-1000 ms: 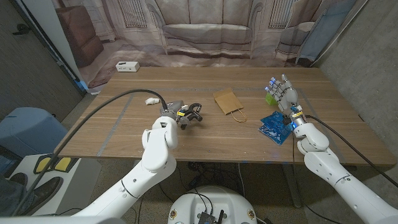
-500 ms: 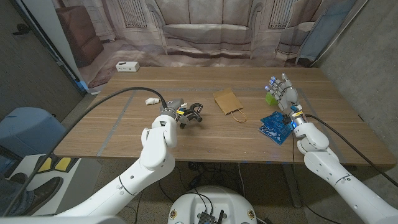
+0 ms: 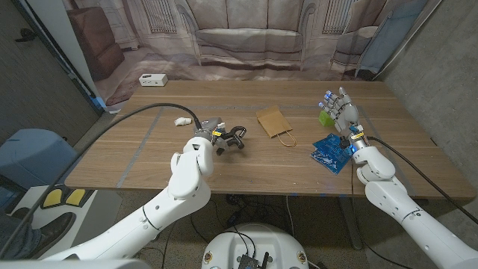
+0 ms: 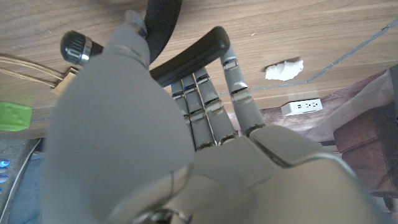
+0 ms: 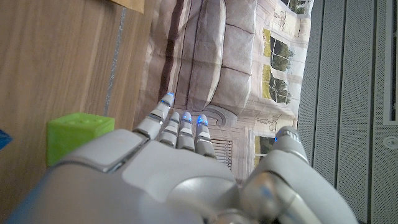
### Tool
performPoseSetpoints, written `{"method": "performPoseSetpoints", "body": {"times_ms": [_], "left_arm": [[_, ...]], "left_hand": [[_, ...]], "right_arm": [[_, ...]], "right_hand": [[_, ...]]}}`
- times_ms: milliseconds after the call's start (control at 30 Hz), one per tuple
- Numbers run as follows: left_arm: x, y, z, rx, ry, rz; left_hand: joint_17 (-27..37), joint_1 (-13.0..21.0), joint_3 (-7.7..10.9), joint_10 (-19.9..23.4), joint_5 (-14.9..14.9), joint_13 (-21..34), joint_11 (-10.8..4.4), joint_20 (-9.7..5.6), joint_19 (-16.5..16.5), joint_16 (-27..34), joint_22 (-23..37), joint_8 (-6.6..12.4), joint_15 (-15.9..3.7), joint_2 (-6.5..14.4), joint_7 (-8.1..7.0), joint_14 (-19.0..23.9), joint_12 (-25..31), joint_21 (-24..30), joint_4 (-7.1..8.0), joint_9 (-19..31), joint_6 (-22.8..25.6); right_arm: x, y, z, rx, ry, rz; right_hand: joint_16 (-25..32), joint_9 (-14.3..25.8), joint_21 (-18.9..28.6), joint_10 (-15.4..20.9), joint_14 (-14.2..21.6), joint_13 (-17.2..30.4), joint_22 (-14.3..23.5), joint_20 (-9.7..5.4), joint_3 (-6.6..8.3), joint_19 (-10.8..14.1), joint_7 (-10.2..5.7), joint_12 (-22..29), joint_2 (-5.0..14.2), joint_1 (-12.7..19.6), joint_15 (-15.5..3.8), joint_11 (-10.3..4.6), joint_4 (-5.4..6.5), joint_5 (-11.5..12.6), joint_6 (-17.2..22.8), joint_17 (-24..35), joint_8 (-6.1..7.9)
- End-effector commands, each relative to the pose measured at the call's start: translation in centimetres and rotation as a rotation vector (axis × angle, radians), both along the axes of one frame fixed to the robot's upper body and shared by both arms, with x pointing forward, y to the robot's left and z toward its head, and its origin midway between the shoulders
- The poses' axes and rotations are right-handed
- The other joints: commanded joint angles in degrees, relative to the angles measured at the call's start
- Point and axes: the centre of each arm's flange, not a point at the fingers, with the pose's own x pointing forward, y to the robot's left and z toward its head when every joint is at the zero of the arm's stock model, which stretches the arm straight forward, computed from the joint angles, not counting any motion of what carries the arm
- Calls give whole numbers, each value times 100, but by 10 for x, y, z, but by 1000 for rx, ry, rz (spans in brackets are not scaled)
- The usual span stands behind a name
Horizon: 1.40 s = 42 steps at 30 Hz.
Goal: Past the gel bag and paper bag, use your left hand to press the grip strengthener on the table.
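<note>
The black grip strengthener (image 3: 237,137) is held above the wooden table (image 3: 149,157), left of the brown paper bag (image 3: 273,121). My left hand (image 3: 210,135) is on it. In the left wrist view my fingers (image 4: 208,106) curl over one black handle (image 4: 198,54) while the thumb sits by the round knob (image 4: 75,45). The blue gel bag (image 3: 331,151) lies at the right. Just behind it my right hand (image 3: 340,111) stands with fingers spread upward, holding nothing.
A green block (image 3: 323,117) sits beside my right hand and is also in the right wrist view (image 5: 79,138). A crumpled white scrap (image 3: 181,119) lies behind my left hand. On the table's far left corner lies a white power strip (image 3: 152,80).
My left hand has edged a little to the right with the grip strengthener under its fingers. The right hand has not moved.
</note>
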Motion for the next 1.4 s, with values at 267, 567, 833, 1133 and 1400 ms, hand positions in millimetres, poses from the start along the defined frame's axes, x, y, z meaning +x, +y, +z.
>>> {"method": "performPoseSetpoints", "body": {"times_ms": [267, 567, 833, 1133, 1400], "left_arm": [[3, 0, 2, -32, -20, -5], [3, -1, 1, -39, -26, -4], [4, -4, 0, -47, -18, -2], [6, -5, 2, -34, -12, -5], [6, -5, 3, -20, -18, 4]], "left_hand": [[15, 1336, 1305, 565, -25, 44, -102, -1002, 1240, 130, 0, 189, -688, 1244, 43, 1026, 131, 303, -879, 47, 733], [45, 1385, 1332, 795, -69, 109, -104, -1037, 1410, 197, 4, 237, -670, 1219, 51, 1297, 198, 459, -896, 46, 990], [143, 1503, 1298, 943, -123, 302, -145, -1069, 1482, 256, 18, 405, -662, 1183, 5, 1418, 279, 632, -910, 91, 1474], [197, 1554, 1265, 980, -127, 453, -172, -1102, 1493, 282, 29, 460, -679, 1168, -12, 1440, 322, 734, -902, 168, 1522], [225, 1526, 1248, 863, -114, 584, -161, -1140, 1388, 251, 27, 418, -718, 1205, -46, 1356, 290, 784, -858, 226, 1352]], "right_arm": [[2, -2, 1, 11, -2, -9], [1, -2, 1, 13, -3, -12], [1, -2, 1, 9, -4, -15], [0, -3, 1, 10, -2, -18], [0, -4, 2, 8, 0, -17]], "right_hand": [[7, 11, -9, 45, 32, 29, 17, 19, -25, 50, 2, -27, -2, 39, 38, 7, -13, 25, 39, 21, -6], [4, 11, -12, 47, 31, 30, 17, 22, -30, 49, 2, -29, -3, 37, 37, 14, -12, 25, 38, 22, -7], [1, 11, -13, 46, 30, 30, 17, 17, -33, 51, 5, -32, -2, 37, 37, 10, -11, 25, 36, 23, -9], [0, 11, -16, 39, 36, 30, 17, 11, -36, 51, 2, -37, 0, 38, 36, 6, -11, 26, 33, 24, -11], [-4, 11, -17, 46, 34, 30, 17, 15, -36, 52, 4, -36, 4, 42, 29, 15, -12, 27, 37, 25, -9]]}}
